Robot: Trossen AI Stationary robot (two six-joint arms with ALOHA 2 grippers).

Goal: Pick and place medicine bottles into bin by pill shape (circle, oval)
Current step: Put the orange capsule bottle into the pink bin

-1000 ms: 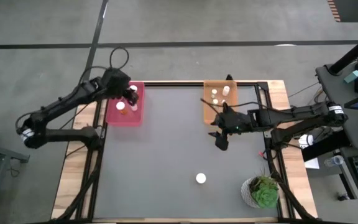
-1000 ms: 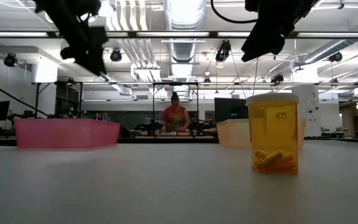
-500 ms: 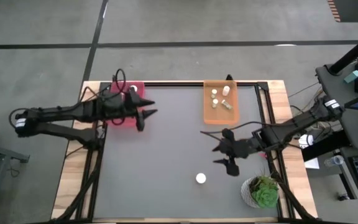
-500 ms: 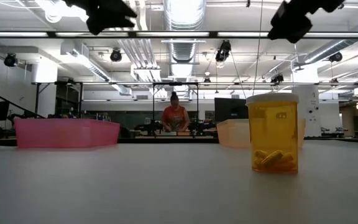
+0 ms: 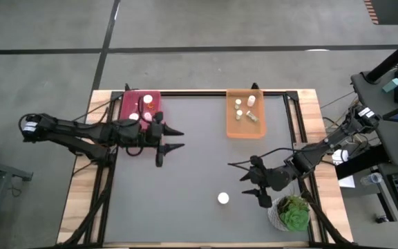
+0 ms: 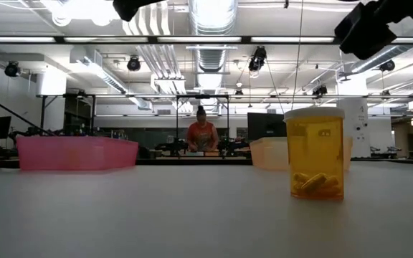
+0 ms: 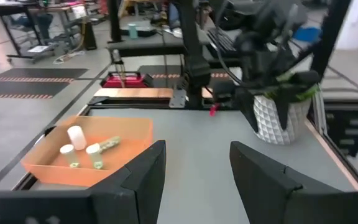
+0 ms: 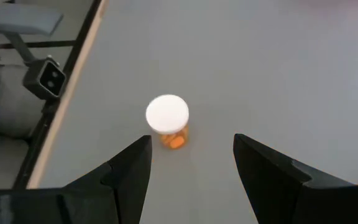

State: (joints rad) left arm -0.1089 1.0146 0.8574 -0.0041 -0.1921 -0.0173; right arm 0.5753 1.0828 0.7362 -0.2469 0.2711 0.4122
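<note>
Last loose bottle point(image 5: 223, 198) stands upright near the table's point(image 5: 199, 159) front edge, just left of your right gripper point(image 5: 253, 187), fingers open, empty. Left gripper point(image 5: 173, 137), open too, sits well apart near the pink bin point(image 5: 127, 128).

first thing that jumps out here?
The lone medicine bottle, white-capped amber, standing by itself on the dark table near its front edge. The right gripper hangs just beside it, jaws open and empty. At the back, a pink bin on the left and an orange bin on the right already hold bottles.
</note>
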